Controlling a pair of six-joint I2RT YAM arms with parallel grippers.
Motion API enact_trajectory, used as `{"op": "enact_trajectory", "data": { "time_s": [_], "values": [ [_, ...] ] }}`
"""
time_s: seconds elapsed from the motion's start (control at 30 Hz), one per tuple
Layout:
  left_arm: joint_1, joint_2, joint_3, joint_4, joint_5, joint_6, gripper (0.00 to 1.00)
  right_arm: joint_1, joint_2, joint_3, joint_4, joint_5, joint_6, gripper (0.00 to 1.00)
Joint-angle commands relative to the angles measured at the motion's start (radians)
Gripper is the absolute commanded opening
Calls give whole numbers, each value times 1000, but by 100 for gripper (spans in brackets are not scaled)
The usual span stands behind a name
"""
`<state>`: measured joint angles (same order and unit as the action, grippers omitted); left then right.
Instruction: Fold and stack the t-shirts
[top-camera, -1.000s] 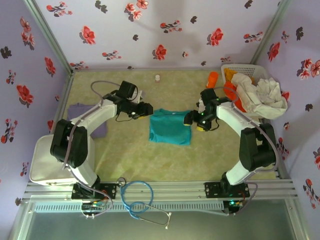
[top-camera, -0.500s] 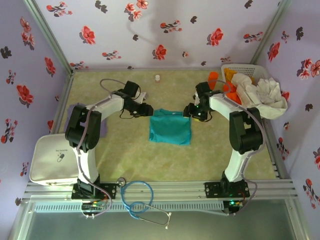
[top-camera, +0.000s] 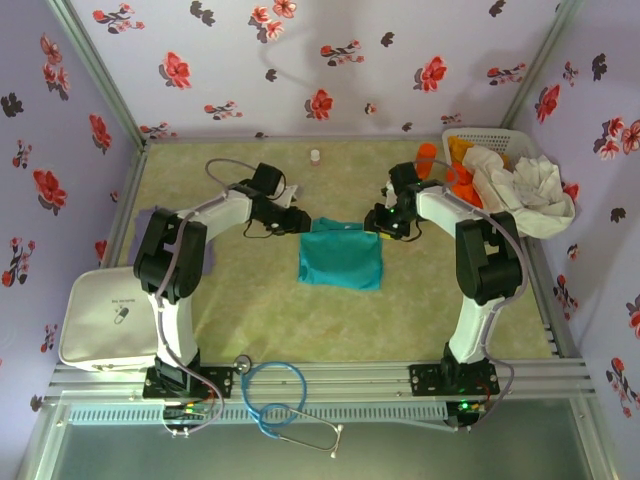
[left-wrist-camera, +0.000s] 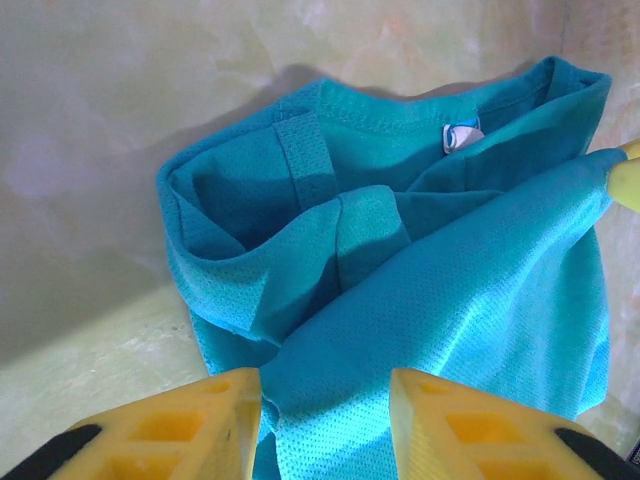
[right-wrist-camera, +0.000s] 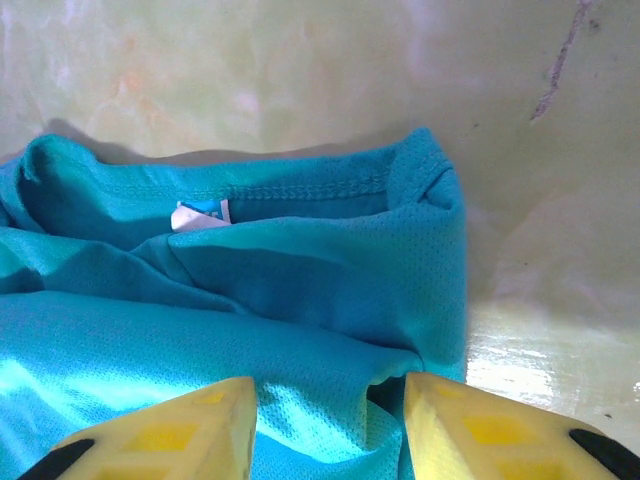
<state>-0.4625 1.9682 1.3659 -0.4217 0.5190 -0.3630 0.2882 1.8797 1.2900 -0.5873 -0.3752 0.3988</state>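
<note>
Both my pincers sat at the far corners of the teal-green t-shirt (top-camera: 340, 262), which lay folded into a near-square at the middle of the tabletop (top-camera: 260, 300). My left pincer (left-wrist-camera: 325, 420) straddled the far left corner and my right pincer (right-wrist-camera: 330, 425) the far right. The yellow fingers (left-wrist-camera: 180, 430) stood apart with cloth between them; whether either gripped it I could not tell. The fine-holed knit was bunched in loose layers at both corners, its stitched collar and white-and-blue label (right-wrist-camera: 200, 214) along the far edge. Off-white t-shirts (top-camera: 525, 190) were heaped on the white basket (top-camera: 480, 133) at right.
</note>
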Motion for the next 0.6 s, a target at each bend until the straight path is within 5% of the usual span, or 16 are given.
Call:
{"op": "enact_trajectory", "data": {
  "time_s": [0.0,0.27,0.43,0.57],
  "values": [
    [-10,32,-4,9,24,-12,39,8,24,19,10,-20,-14,40],
    [-19,31,-24,41,23,-44,26,12,25,19,44,-25,9,24],
    [-21,-1,-8,24,23,-59,1,11,9,37,17,-25,20,3],
    [-24,-52,17,-16,21,-66,0,11,-41,26,15,-22,40,0]
  ]
}}
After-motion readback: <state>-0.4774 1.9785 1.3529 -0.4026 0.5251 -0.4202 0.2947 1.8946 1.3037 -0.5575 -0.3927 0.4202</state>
